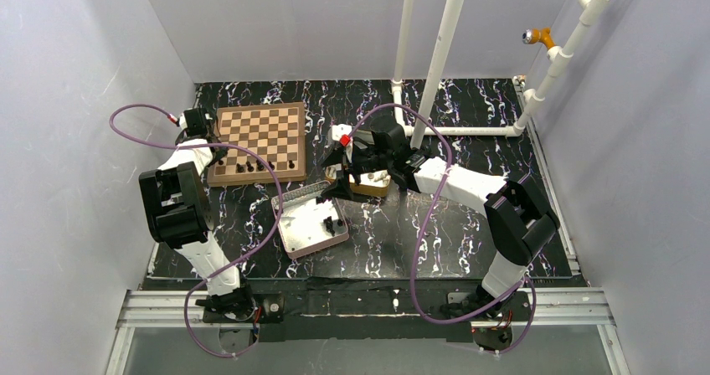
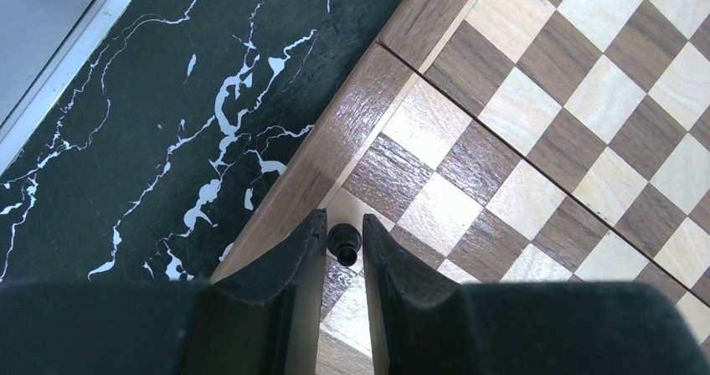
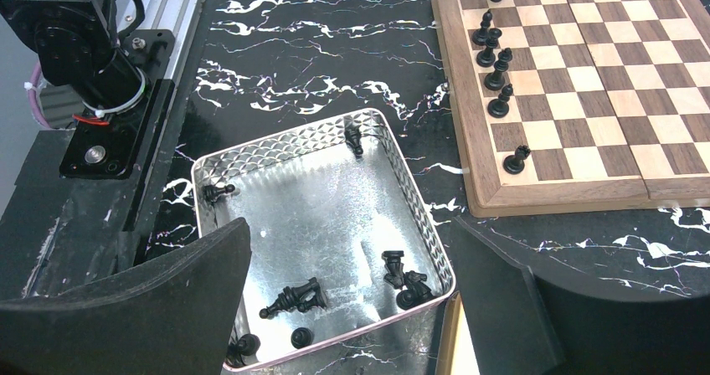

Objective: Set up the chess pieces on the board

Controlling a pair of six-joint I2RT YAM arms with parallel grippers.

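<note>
5 chess pieces [image 3: 500, 72] stand on board [image 3: 569, 197] edge row, pawn [image 2: 344, 241] next to corner sq. betw. near-shut left fingers [image 2: 293, 266] (grip: cannot tell), right fingers [image 3: 167, 300] wide open by tin [image 3: 276, 145] w/ ~10 pcs unplaced; prob. under half done.

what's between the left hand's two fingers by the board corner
A small black chess piece, over the board next to its corner square, sits between the fingers of the left hand. Whether they touch it is unclear. The left wrist view shows it.
</note>
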